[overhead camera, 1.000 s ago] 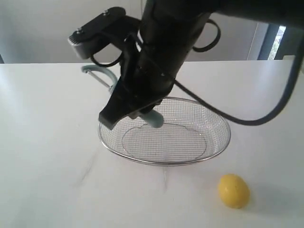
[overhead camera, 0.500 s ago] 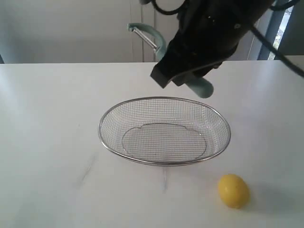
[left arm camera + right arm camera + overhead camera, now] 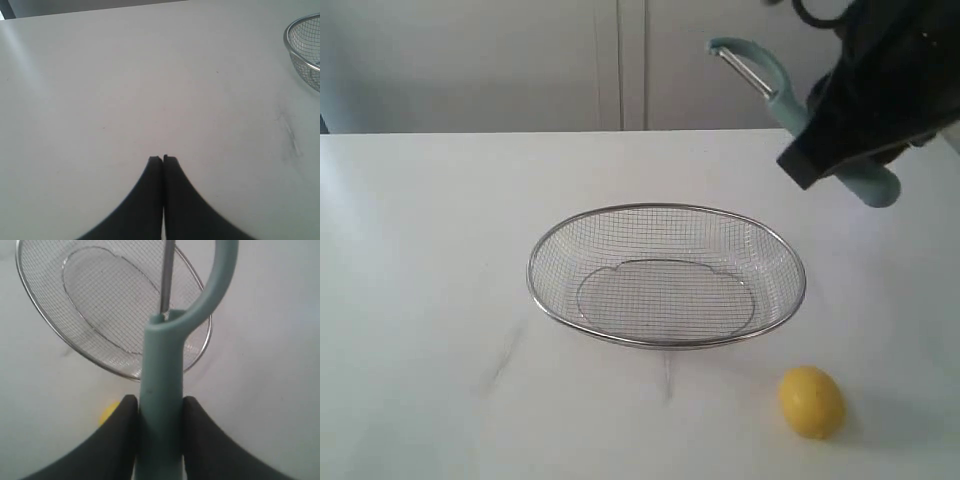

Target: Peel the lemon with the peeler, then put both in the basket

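Gripping the peeler [image 3: 873, 187] by its pale teal handle, the right end effector [image 3: 159, 407] hangs in the air over the far right of the table [image 3: 420, 300]. Its two dark fingers [image 3: 122, 422] are narrowed onto opposite sides of the handle. The looped head and metal blade point up and to the left, and the rounded butt of the handle sticks out below to the right. The lemon [image 3: 812, 402] lies on the table at the near right, well apart from this end effector and nearer the camera. It sits just off the right end of the basket [image 3: 620, 235], not touching the rim. The left end effector [image 3: 163, 160] is closed with its fingertips pressed together and nothing between them. It is above bare table, with the basket off to one side.

In the exterior view the dark wrist covers the spot where the fingers meet the handle, and most of that arm is cut off by the frame. The left end effector does not appear in that view. From the right wrist, the top of the peeler's loop runs out of frame, and the lemon is only a yellow sliver beside one finger. The left wrist view catches just a curve of the basket's rim and mesh.

The basket stands upright mid-table, and only bare wire mesh shows across its bottom.
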You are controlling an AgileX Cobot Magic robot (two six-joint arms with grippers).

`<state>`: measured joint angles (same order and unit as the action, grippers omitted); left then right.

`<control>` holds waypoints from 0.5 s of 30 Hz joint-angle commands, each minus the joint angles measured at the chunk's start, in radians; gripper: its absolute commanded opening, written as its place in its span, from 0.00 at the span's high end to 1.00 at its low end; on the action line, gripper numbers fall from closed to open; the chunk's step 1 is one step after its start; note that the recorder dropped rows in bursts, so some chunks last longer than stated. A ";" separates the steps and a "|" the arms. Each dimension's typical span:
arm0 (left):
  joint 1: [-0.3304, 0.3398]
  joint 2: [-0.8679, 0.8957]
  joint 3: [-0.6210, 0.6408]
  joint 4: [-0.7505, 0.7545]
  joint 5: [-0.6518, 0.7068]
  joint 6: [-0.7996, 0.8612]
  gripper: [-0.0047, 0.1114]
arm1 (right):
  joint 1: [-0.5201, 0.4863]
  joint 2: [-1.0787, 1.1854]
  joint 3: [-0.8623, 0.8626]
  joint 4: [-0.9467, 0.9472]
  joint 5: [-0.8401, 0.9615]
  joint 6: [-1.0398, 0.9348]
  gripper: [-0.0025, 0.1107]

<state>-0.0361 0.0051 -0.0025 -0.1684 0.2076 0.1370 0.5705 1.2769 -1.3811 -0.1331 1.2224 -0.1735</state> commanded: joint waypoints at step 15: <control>0.003 -0.005 0.002 -0.007 0.003 -0.002 0.96 | -0.430 0.011 0.163 0.473 -0.044 -0.452 0.98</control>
<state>-0.0361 0.0051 -0.0025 -0.1684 0.2076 0.1370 0.1760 1.2631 -1.2242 0.2602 1.1677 -0.5710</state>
